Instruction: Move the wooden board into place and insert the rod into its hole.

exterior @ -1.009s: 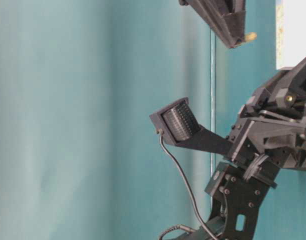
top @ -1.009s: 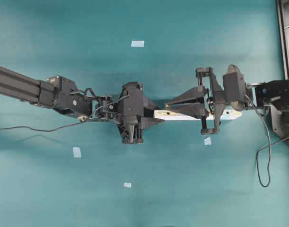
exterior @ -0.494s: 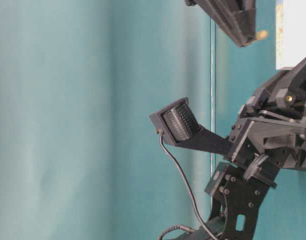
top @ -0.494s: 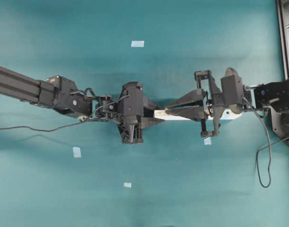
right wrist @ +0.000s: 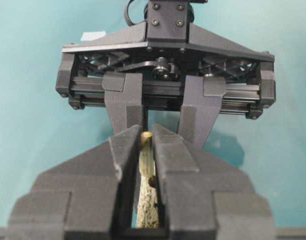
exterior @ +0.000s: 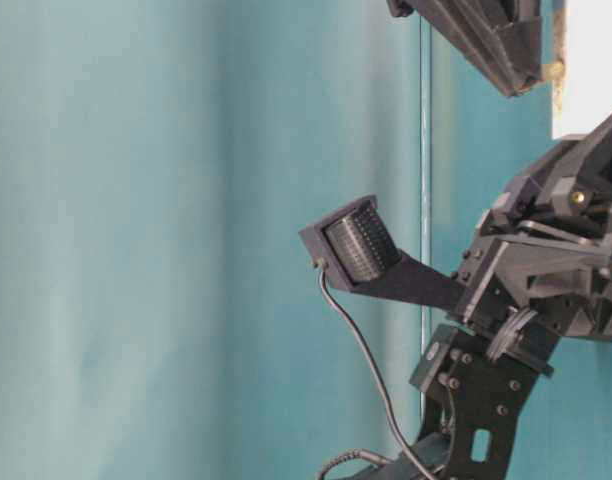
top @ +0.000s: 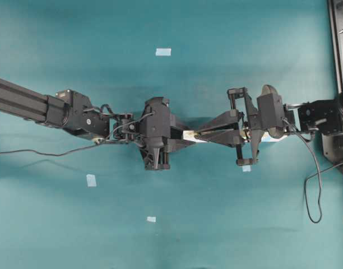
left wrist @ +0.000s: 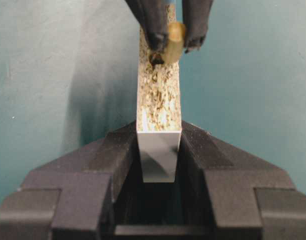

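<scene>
The wooden board stands on edge, speckled side up, with its white end face between the fingers of my left gripper, which is shut on it. In the overhead view the left gripper holds the board at its left end. My right gripper is shut on the rod, a short tan peg poking out past its fingertips. The rod hangs just above the board's top edge, beside the dark hole. From table level the rod's tip meets the board's edge.
Light-blue tape squares lie on the teal table. A cable loops off the right arm. A dark frame runs along the table's right edge.
My right gripper has moved down toward the board with the rod, bringing the rod's tip closer to the hole near the left gripper. The left gripper and board have stayed still.
</scene>
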You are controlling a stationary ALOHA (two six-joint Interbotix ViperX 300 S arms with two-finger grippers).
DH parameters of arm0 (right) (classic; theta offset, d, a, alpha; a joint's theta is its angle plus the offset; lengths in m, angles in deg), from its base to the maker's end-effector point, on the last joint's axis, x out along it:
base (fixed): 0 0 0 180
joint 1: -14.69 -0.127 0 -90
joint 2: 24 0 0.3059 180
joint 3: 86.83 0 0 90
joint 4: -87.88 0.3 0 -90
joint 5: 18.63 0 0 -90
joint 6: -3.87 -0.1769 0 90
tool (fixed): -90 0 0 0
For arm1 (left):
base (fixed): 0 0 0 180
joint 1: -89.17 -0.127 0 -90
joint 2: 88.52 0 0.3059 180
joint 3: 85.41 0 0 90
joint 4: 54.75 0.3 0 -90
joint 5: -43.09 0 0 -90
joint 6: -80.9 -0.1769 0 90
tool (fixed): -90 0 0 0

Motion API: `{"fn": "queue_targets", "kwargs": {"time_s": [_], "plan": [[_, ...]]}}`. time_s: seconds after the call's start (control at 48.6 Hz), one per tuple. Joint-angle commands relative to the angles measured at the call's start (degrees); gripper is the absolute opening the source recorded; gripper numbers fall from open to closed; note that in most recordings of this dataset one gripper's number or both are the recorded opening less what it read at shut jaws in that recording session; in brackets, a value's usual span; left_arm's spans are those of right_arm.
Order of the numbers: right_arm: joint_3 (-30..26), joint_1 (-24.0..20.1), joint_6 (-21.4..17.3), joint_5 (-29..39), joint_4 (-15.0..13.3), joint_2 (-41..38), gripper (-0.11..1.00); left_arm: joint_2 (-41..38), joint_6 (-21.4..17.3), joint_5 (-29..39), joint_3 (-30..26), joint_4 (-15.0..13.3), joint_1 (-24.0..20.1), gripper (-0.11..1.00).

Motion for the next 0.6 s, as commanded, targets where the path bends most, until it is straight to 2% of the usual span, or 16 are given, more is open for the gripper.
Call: {"fn": "queue_targets", "kwargs": {"time_s": [0.0, 0.576], "plan": [[-0.18, -0.18, 0.00, -0.35, 0.62, 0.62, 0.10, 1.67, 0.09, 0.26, -0.18, 0.00, -0.44, 0.23], [0.70, -0.18, 0.09, 1.23, 1.14, 0.62, 0.10, 1.76, 0.09, 0.26, -0.26, 0.00, -0.26, 0.23]]}}
